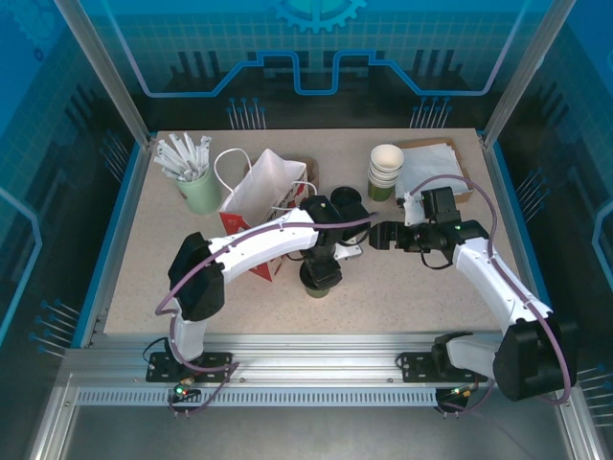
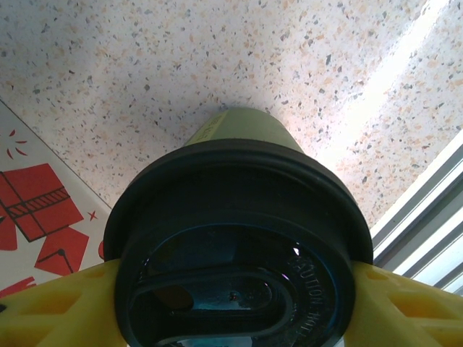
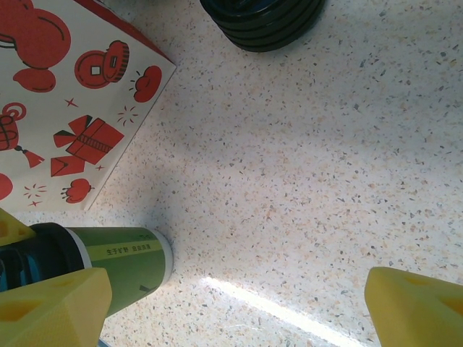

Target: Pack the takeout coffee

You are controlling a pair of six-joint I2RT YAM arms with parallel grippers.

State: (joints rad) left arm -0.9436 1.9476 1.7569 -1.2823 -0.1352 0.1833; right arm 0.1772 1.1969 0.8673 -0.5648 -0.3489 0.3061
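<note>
**Left gripper and right gripper at the takeout coffee.** The takeout coffee, an olive-green paper cup capped by a round black lid, is seen standing upright on the speckled table. It is placed near the middle of the table, just beside the near edge of a white paper bag printed with red motifs.

The left gripper is positioned directly over the cup. Its yellow fingers are set one on each side of the lid, level with the rim. No gap is visible between the fingers and the rim. Whether the rim is actually pressed or merely flanked cannot be told from the wrist view.

The right gripper is held low over the table, to the right of the cup. Its jaws are spread wide, and nothing but bare tabletop is found between them. One yellow finger is seen in front of the cup's upper part, with contact not discernible.

A squat stack of black lids is located beyond the cup, close to both grippers.
</note>
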